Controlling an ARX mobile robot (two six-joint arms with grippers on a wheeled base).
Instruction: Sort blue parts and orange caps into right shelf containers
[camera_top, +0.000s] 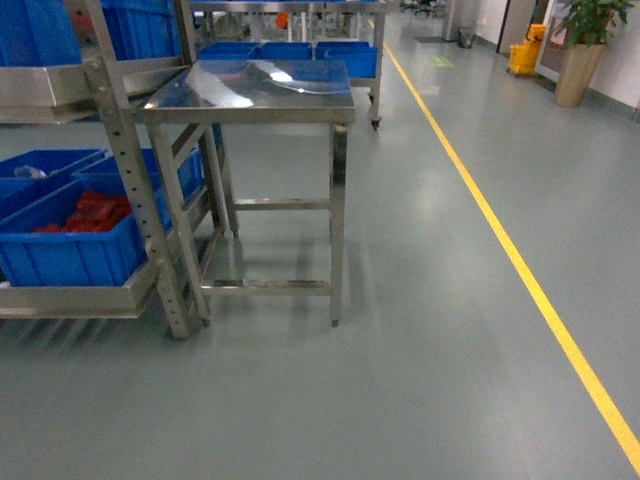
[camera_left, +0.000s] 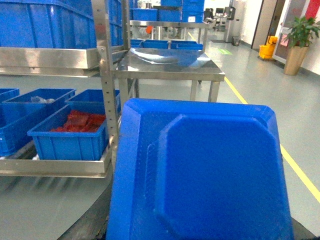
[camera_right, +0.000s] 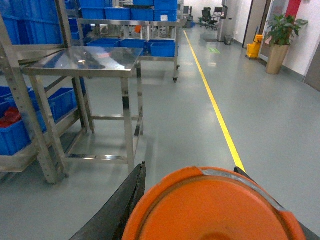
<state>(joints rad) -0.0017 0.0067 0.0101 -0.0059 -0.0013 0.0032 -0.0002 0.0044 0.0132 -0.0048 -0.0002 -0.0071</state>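
Transit step, by my reading: both loads are aboard and the shelf is not yet reached.

Left pincer (camera_left: 200, 235) grasps a blue part (camera_left: 200, 170), which fills its wrist view. Right pincer (camera_right: 200, 220) is clenched around an orange cap (camera_right: 215, 210) (dark fingers (camera_right: 125, 200) show at its flanks).

Steel worktop (camera_top: 250, 85) stands ahead. Blue crates (camera_top: 70, 250) sit on the shelf rack (camera_top: 130, 180) at left, one holding red-orange pieces (camera_top: 90, 212).

Next move calls for driving closer, then lowering each load over its matching crate.
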